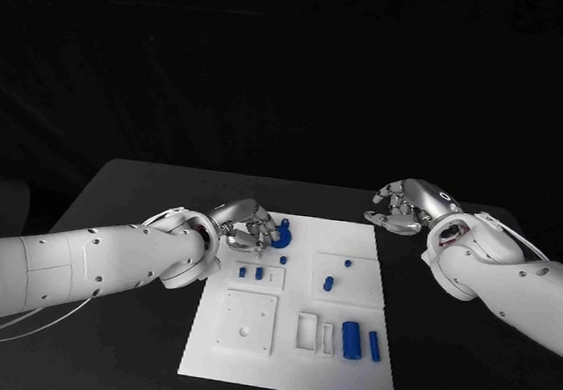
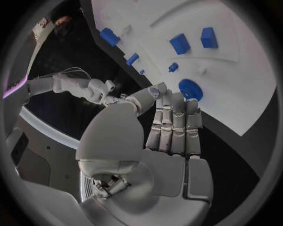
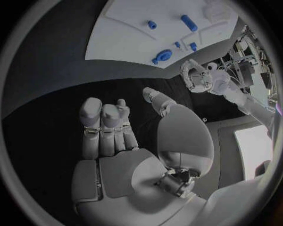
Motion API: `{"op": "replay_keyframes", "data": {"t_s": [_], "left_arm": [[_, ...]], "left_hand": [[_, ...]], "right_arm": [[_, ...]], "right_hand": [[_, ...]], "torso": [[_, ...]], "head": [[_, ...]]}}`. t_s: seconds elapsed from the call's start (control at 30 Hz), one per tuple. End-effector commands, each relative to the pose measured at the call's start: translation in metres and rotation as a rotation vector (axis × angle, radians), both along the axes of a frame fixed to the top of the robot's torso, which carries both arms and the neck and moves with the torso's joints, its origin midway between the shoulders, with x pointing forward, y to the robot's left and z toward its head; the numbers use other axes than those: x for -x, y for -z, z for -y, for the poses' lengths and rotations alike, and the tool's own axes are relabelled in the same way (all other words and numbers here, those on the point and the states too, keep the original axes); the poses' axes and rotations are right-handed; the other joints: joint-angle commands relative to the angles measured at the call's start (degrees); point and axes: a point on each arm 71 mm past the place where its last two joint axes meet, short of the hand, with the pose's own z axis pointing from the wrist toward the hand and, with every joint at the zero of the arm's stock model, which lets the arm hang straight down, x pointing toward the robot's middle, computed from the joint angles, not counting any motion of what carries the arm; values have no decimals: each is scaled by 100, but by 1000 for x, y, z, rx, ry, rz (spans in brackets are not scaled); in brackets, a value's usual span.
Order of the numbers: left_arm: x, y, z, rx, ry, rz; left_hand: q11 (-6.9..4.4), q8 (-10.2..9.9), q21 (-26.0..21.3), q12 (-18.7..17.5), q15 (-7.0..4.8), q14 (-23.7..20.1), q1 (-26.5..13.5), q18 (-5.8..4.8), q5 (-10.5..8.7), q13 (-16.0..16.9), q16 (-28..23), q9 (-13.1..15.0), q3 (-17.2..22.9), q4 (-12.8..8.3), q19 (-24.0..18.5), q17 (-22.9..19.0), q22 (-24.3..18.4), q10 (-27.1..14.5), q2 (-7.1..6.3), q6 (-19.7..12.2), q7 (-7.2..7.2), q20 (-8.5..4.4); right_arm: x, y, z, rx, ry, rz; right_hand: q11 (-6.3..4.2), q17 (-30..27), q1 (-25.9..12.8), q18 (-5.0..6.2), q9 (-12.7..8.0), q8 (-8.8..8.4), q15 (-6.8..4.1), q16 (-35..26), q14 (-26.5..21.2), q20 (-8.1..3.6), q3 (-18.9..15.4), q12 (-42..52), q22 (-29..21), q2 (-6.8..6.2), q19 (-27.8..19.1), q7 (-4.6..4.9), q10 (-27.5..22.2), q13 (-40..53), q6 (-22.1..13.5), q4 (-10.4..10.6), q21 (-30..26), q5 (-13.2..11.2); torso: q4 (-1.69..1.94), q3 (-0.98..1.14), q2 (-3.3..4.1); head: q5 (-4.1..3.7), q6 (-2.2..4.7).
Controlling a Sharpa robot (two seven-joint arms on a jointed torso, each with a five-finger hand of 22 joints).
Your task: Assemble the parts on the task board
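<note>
Here, one task board [image 1: 296, 347], two long blue cylinders [image 1: 351, 340], two robot hands.

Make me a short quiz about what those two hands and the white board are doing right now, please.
1. True or false: the right hand rests on the task board.
2. Which hand is over the board's far corner, beside the blue round part? A) left B) right
3. Fill in: the two long blue parts lie side by side near the board's ____ edge, toward the robot.

Key: 1 false, it is above the black table, off the board. 2 A, the left hand. 3 near.
</note>
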Motion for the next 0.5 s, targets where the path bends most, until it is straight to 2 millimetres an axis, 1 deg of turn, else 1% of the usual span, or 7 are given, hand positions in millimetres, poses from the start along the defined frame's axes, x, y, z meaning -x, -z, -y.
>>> {"op": "replay_keyframes", "data": {"t_s": [0.03,0.07,0.13,0.2,0.27,0.37,0.5], "left_arm": [[2,0,12,-132,91,65],[2,1,14,-148,93,71],[1,2,20,-190,101,78],[-1,4,24,-223,105,74],[-2,6,28,-270,116,69],[-3,7,35,-297,126,72],[-5,8,41,-317,130,83]], "left_hand": [[70,-39,-17,-212,65,56,-131,8,-241,-113,-37,-16,-53,23,15,-30,60,3,-97,-45,16,-231],[75,-48,-18,-252,68,68,-150,17,-251,-132,-39,-20,-60,25,24,-32,60,11,-108,-60,22,-226],[94,-76,-21,-372,80,97,-177,42,-254,-187,-44,-35,-62,34,52,-37,61,16,-121,-111,43,-213],[131,-105,-21,-530,108,122,-184,68,-203,-266,-45,-51,-52,36,81,-38,64,-48,-141,-166,65,-192],[156,-116,-11,-646,129,152,-188,97,-206,-342,-35,-58,-52,41,113,-32,72,-61,-157,-191,76,-169],[165,-126,-6,-761,133,169,-159,124,-178,-419,-29,-67,-27,41,139,-28,77,-78,-136,-213,78,-156],[189,-128,-8,-865,157,172,-160,138,-181,-495,-33,-75,-21,47,145,-29,80,-114,-132,-217,80,-138]], "right_arm": [[0,0,-3,0,-13,4],[0,0,-3,0,-13,4],[0,0,-3,-1,-14,3],[0,0,-4,-2,-16,1],[0,0,-6,-6,-27,-3],[0,0,-7,-7,-29,-4],[1,0,-8,-8,-32,-2]], "right_hand": [[-2,9,58,768,-1,26,-5,-31,28,-38,11,39,65,-18,18,34,-32,-7,1,23,-38,9],[-2,9,58,768,-1,26,-5,-31,28,-38,11,39,65,-18,18,34,-32,-8,1,23,-38,9],[-2,9,59,768,-1,26,-5,-31,28,-37,11,39,65,-17,18,34,-32,-8,1,23,-38,9],[-2,9,60,768,-1,26,-5,-31,28,-37,12,39,65,-16,18,34,-32,-8,1,24,-39,9],[-2,9,60,768,-1,26,-5,-31,28,-37,12,39,65,-17,18,34,-32,-9,1,24,-39,10],[-1,10,57,768,-2,25,-4,-33,27,-36,5,40,67,-30,17,35,-33,-10,-1,26,-39,11],[-1,11,58,768,-2,25,-4,-33,27,-35,5,40,67,-32,17,35,-33,-10,-1,26,-39,13]], "torso": [[-8,5,0],[-12,8,0],[-11,6,0],[-7,3,1],[-5,7,2],[-8,11,3],[-2,2,7]], "head": [[5,6],[5,4],[0,1],[-1,3],[-5,0],[-3,3],[-10,-5]]}}
